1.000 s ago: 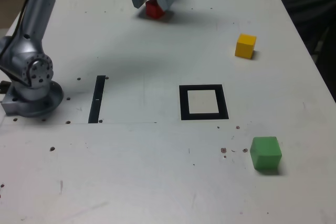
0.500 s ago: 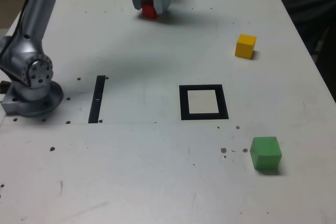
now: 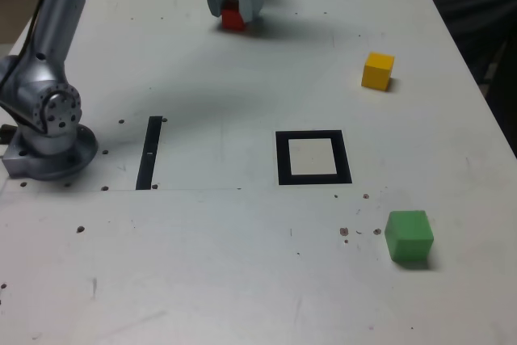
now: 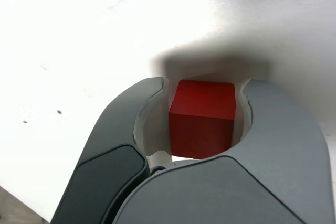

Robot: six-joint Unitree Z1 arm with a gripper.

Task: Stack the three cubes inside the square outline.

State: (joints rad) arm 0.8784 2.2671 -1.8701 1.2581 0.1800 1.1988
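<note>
Between closed-in jaws, red cube (image 4: 202,116)

The arm (image 3: 56,30) reaches far out, fingers (image 4: 126,129) curved partly closed.

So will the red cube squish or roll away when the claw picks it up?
Probably neither. The red cube looks solid with crisp edges, so it should stay stiff. Its flat faces make rolling unlikely, and they sit squarely between the gripper jaws, so it should hold without slipping.

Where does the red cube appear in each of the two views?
Exterior view: red cube at the table's far edge, between the gripper's jaws.
Wrist view: red cube mid-frame, between the two dark jaws.
Shared landmark: the gripper around the cube.
</note>
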